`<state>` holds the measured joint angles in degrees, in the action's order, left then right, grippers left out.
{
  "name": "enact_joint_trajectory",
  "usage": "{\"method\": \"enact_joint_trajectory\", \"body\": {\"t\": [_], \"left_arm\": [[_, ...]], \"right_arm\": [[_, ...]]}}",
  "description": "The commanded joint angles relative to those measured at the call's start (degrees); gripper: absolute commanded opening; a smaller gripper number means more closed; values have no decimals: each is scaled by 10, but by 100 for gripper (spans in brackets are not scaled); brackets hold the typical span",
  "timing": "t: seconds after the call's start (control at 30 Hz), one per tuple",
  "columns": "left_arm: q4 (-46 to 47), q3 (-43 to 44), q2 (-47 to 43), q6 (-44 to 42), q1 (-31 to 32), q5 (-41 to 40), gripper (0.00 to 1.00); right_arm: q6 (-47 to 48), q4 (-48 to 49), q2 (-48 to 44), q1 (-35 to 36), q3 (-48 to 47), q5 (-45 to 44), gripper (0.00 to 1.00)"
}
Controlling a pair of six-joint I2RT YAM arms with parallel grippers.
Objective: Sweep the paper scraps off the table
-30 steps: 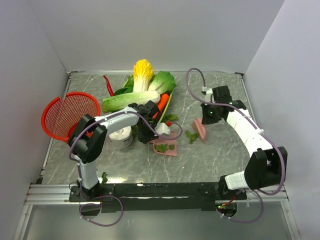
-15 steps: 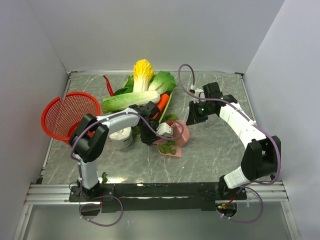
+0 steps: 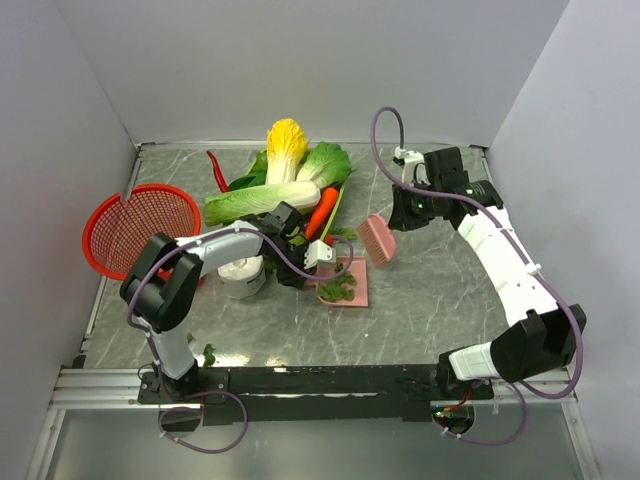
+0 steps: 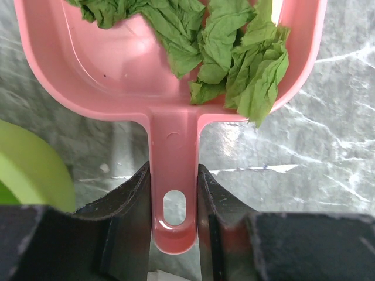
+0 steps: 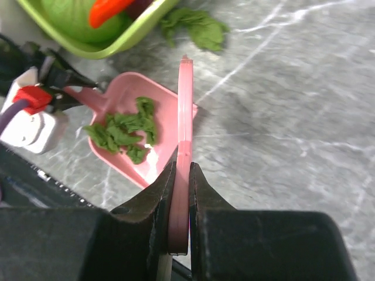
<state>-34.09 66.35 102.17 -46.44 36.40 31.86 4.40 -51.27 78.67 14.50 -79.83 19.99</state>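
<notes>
Your left pincer (image 4: pixel 173 175) is closed tight on the handle of the pink dustpan (image 4: pixel 111 64). One finger presses on each side of the handle. The pan lies flat on the table (image 3: pixel 430 300), near the middle, with its open mouth pointing to the right.

A pile of crumpled green paper scraps (image 4: pixel 240 58) sits inside the pan. One bit hangs a little over the edge of the pan.

Your right pincer (image 5: pixel 181 175) is closed tight on the pink brush (image 3: pixel 377 240). The brush sticks out from between the two fingers. It is just to the right of the dustpan and a bit farther back. The brush is up in the air and does not touch the table.

Not all the paper is in the pan. One green scrap (image 5: pixel 199 26) lies on the table just beside the green tray (image 5: pixel 88 51), on the far side of the pan. Another small scrap (image 3: pixel 208 354) lies at the near edge of the table, close to the bottom of your left arm.

The green tray is behind the pan and holds vegetables, with an orange carrot (image 3: pixel 322 205) among them. A red basket (image 3: pixel 130 230) stands at the left side of the table, well apart from the pan.
</notes>
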Motion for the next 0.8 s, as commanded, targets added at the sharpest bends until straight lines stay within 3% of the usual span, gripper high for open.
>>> {"method": "enact_joint_trajectory", "body": {"t": [0.0, 0.1, 0.17, 0.2, 0.27, 0.47, 0.63, 0.73, 0.77], "left_arm": [[26, 19, -3, -22, 9, -4, 1], [31, 10, -1, -28, 10, -28, 3], [34, 3, 0, -30, 10, -27, 11], [40, 0, 0, -30, 10, -22, 24], [48, -11, -2, -30, 11, -3, 32], [84, -17, 13, -3, 14, 9, 45], [67, -5, 16, -8, 13, 27, 49], [54, 0, 22, -19, 13, 29, 43], [50, 1, 23, -19, 13, 28, 37]], "right_arm": [[-3, 20, -35, -20, 7, -50, 0], [-8, 33, -39, -35, 16, -85, 0], [-21, 35, -37, -61, 22, -100, 0], [-29, 30, -34, -74, 23, -93, 0], [-37, 24, -27, -109, 23, -73, 0], [-43, 9, -19, -159, 22, -65, 0], [-43, 9, -27, -165, 23, -58, 0], [-43, 13, -32, -165, 28, -57, 0], [-43, 15, -34, -166, 29, -57, 0]]}}
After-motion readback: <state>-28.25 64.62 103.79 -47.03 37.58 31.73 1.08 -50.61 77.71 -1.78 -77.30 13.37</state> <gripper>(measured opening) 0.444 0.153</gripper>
